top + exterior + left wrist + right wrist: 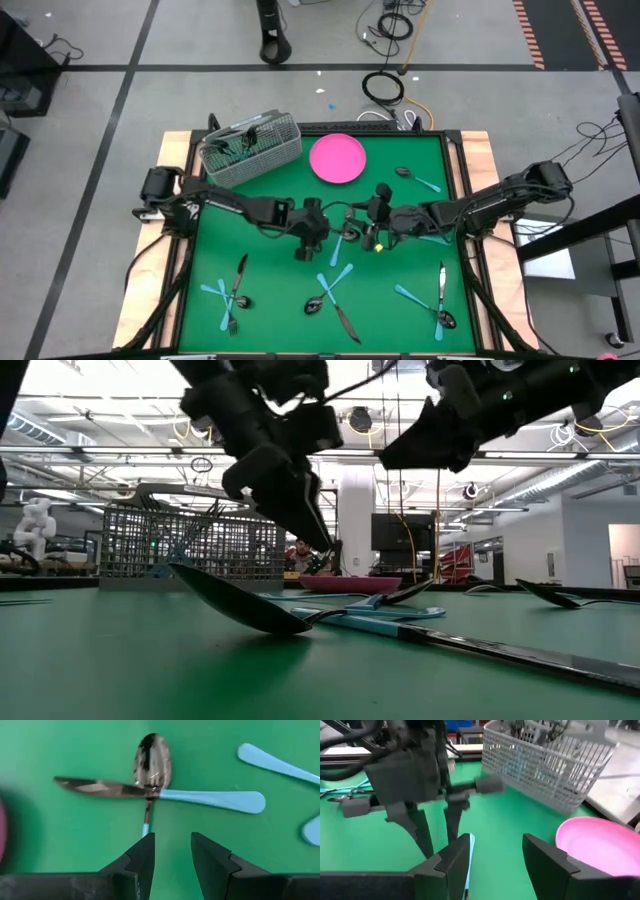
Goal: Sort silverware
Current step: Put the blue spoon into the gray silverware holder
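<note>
Below the pink plate (337, 158), the left gripper (172, 851) hovers with spread fingers over a spoon (151, 766) crossing a blue-handled knife (150, 795), so both may lift together.

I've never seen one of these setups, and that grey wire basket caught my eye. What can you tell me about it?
The grey wire basket is a rectangular box of fine mesh that looks like metal, open at the top. It stands upright on the green table at its far left corner, turned slightly askew, just left of the pink plate without touching it. Several pieces of silverware already stand inside, some with light blue handles. Neither gripper touches it.
</note>
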